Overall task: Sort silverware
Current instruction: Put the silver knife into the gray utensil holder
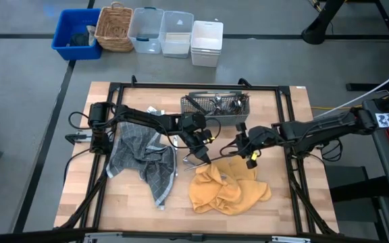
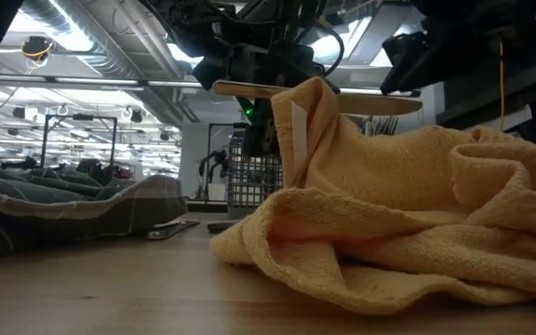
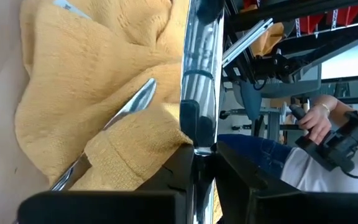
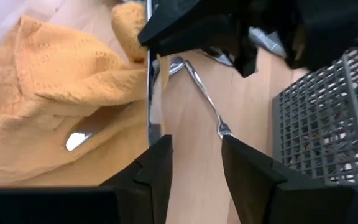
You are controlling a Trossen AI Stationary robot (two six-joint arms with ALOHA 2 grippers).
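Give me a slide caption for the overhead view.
Left gripper holds a silver utensil beside the yellow towel.

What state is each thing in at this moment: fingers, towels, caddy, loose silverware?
left gripper: fingers shut on a knife, held above the table.
right gripper: fingers open, empty.
yellow towel: crumpled.
grey checked towel: crumpled.
mesh caddy: upright, holding silverware.
fork: flat on the table.
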